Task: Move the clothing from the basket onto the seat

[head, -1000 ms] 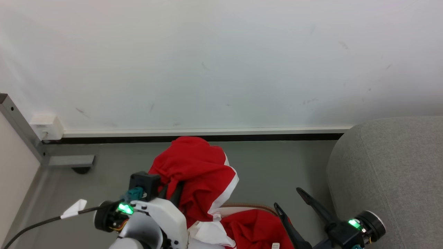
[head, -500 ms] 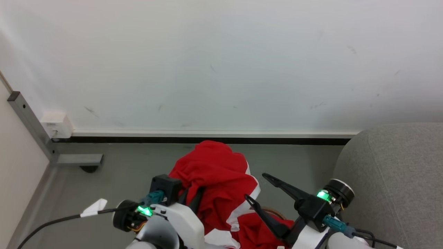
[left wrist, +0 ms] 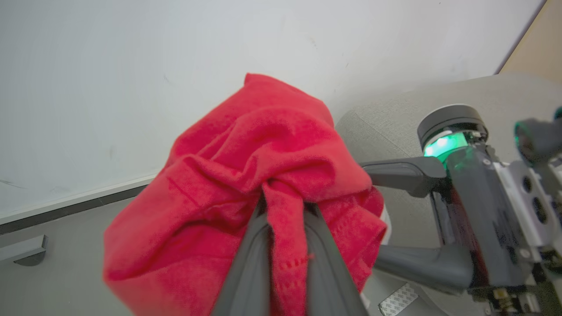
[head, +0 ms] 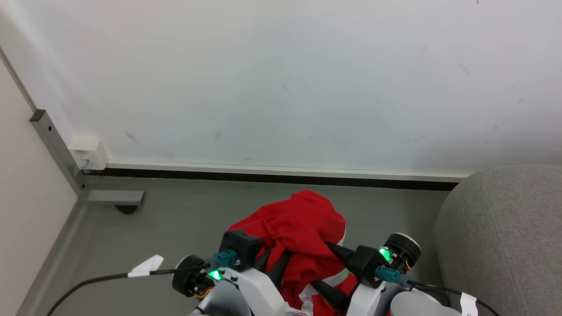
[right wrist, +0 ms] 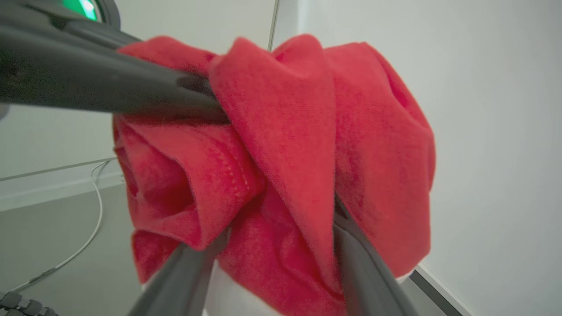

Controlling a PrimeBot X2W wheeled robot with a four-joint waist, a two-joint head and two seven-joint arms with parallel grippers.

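Pinching the clothing (head: 303, 224) in the left gripper (head: 281, 261), fingers (left wrist: 252, 263) closed on a red fold, at 6 o'clock, bunched. Straddling that bundle with the right gripper (head: 328, 270) at 5 o'clock, fingers (right wrist: 366, 267) spread wide. Facing the seat (head: 505, 228) at 3 o'clock and, farthest, the wall (head: 281, 87) at 12.

Nothing legible here: the white tag (head: 147, 266) on a black cable at the head view's lower left looks blank (it is folded), and marks on the white label (head: 468, 303) at lower right are too small to read.
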